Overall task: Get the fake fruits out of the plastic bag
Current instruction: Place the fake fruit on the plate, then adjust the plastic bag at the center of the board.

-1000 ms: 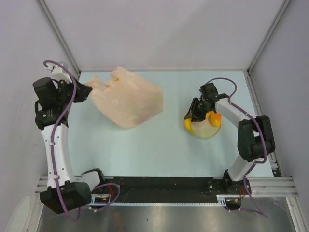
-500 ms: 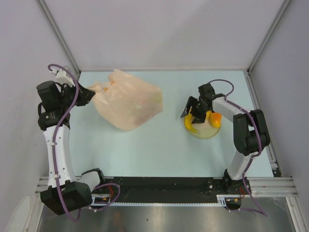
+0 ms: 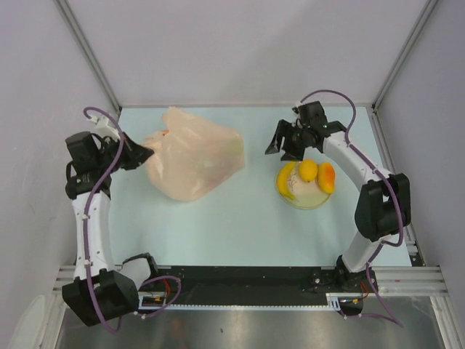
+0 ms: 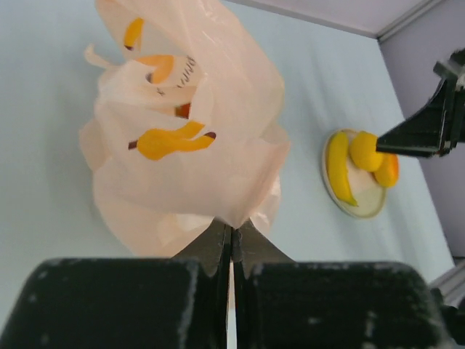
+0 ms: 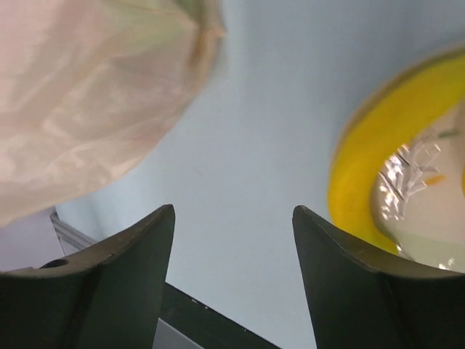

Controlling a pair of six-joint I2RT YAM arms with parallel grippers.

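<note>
On the right half of the pale table (image 3: 240,225), a plate (image 3: 311,201) holds three fruits set close together. A banana (image 3: 287,180) lies along its left edge, a lemon (image 3: 309,170) sits in the middle at the far side, and a mango (image 3: 327,177) is on the right. Just beyond the plate, the right gripper (image 3: 283,150) hangs above bare table with its jaws spread wide and nothing between them. From its own camera the two dark fingers (image 5: 138,254) frame empty tabletop, with the banana and plate rim to one side and the bag (image 5: 87,94) to the other. Well apart from the plate, on the left half of the table, the bag lies as a puffed, crumpled heap, with orange print marks (image 4: 171,142) on the folds near its left end. The left gripper (image 3: 142,154) is at that left end, jaws closed tight on a thin pinch of the bag's plastic, which flares out from the fingertips in the wrist view. A faint greenish tint shows through the bag's far right side; what is inside cannot be made out.
</note>
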